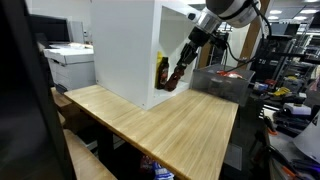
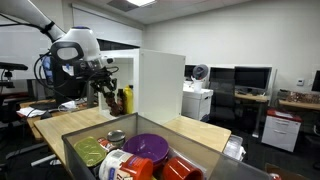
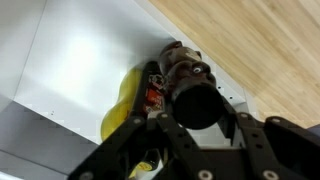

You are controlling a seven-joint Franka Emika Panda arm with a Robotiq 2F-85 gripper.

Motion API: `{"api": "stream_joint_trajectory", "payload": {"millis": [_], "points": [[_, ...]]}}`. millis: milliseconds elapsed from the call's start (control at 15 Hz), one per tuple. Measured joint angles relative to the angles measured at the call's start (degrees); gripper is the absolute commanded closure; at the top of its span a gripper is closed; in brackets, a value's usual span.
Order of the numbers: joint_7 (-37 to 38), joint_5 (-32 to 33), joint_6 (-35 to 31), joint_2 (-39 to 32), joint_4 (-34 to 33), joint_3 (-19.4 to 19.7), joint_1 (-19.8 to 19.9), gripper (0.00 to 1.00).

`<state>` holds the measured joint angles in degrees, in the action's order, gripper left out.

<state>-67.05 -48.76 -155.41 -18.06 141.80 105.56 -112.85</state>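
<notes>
While a yellow bottle (image 3: 122, 105) stands beside it, the dark bottle (image 3: 178, 62) sits clamped inside the end effector (image 3: 195, 112).

The white arm reached in over the wooden desk (image 2: 190, 128), and its hand (image 2: 106, 88) was low at a dark bottle (image 2: 111, 98), just beside a yellow bottle (image 2: 124, 100) against the white cabinet (image 2: 160, 85). Up front, a clear bin (image 2: 80, 165) held a purple bowl (image 2: 150, 146), a green lid (image 2: 90, 152), a can (image 2: 117, 137) and a red cup (image 2: 180, 168). Monitors (image 2: 252, 78) sat well behind.
</notes>
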Motion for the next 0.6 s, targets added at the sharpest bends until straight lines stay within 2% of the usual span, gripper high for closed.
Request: {"api": "stream_joint_trajectory", "payload": {"millis": [600], "points": [[-1.7, 0.1, -2.7, 2.9, -0.9, -2.6, 2.4, 0.8]]}}
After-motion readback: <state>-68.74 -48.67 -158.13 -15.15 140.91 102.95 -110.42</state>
